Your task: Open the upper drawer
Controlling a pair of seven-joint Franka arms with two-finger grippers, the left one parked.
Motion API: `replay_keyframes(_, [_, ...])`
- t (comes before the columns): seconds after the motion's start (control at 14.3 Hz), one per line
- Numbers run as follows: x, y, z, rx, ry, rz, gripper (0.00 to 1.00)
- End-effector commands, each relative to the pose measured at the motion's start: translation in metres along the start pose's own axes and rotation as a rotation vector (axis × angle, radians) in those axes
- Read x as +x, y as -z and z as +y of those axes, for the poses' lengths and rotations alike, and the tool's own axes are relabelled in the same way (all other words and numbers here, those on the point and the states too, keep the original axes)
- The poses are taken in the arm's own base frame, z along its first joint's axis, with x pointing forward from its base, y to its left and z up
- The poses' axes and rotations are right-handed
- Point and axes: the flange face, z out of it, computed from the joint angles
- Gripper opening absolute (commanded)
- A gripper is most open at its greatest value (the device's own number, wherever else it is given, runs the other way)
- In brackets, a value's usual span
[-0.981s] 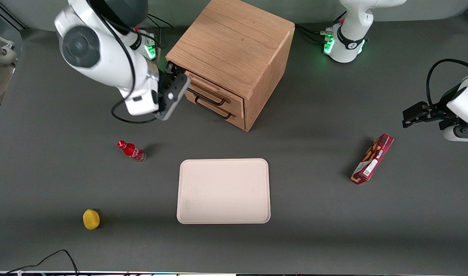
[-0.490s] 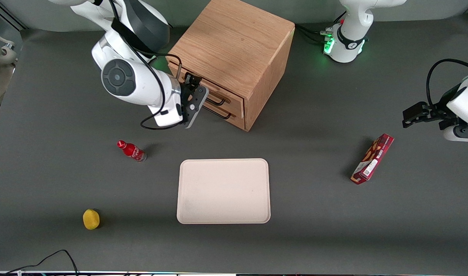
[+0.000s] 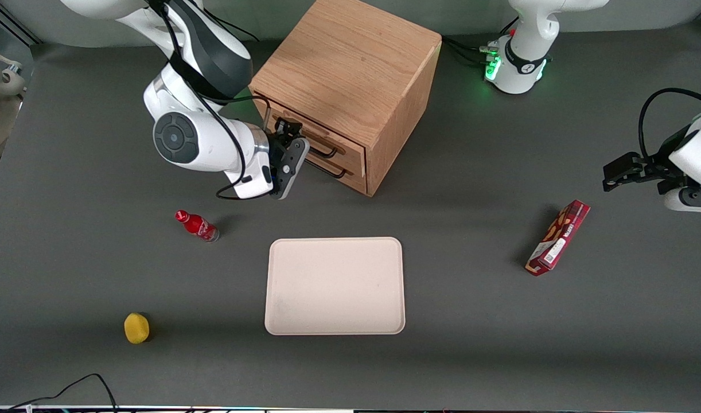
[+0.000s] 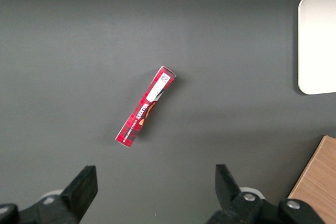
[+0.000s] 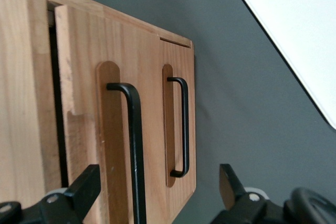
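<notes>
The light-oak cabinet (image 3: 350, 63) stands toward the back of the table. The upper drawer (image 5: 149, 103) carries a long black bar handle (image 5: 135, 150), also seen as the handle (image 3: 326, 152) in the front view. A narrow dark gap shows between its front and the cabinet frame. The lower drawer (image 5: 178, 66) has the same kind of handle (image 5: 184, 124). My right gripper (image 5: 157, 187) is open just in front of the drawer fronts, with the upper handle's bar still beyond its fingers (image 5: 86, 187) and touching neither. In the front view the gripper (image 3: 290, 133) hides part of the drawers.
A cream tray (image 3: 334, 285) lies nearer the front camera than the cabinet. A small red bottle (image 3: 197, 225) lies near my arm, and a yellow object (image 3: 136, 328) near the table's front edge. A red box (image 3: 558, 237) lies toward the parked arm's end.
My arm has swung in front of the drawers and come lower. The gripper has closed in on the upper handle, its fingers not yet either side of the bar.
</notes>
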Motion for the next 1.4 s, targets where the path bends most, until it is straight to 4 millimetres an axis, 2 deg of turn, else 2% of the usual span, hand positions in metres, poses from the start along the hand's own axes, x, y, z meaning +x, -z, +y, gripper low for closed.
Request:
replay_keyframes(0.0, [-0.015, -0.007, -0.003, -0.001, -0.004, 0.013, 1.0])
replay_keyframes(0.49, [-0.024, -0.026, -0.004, -0.01, -0.023, 0.012, 1.0])
replay_keyframes(1.33, [-0.027, -0.04, -0.003, -0.021, -0.032, 0.018, 1.0])
